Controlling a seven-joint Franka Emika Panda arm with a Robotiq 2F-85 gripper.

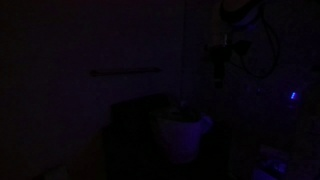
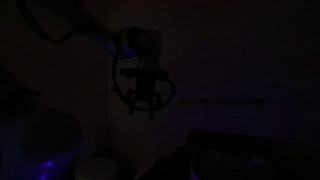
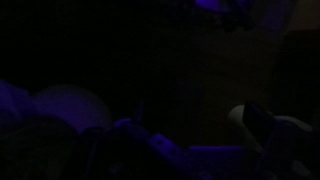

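The room is almost dark. In both exterior views the arm hangs in the air with my gripper (image 1: 221, 76) (image 2: 149, 106) pointing down, well above the things below it. A pale bucket-like container (image 1: 185, 135) stands under it on a dark surface. In the wrist view a pale rounded thing (image 3: 70, 106) shows at the left and another pale thing (image 3: 240, 117) at the right, beside a dark finger (image 3: 264, 126). The jaws are too dark to read, and nothing can be seen between them.
A thin horizontal bar (image 1: 125, 71) (image 2: 222, 100) runs along the wall behind. A dark box (image 2: 232, 155) sits at the lower right and a pale round object (image 2: 95, 168) at the bottom. A small blue light (image 1: 293, 96) glows at the right.
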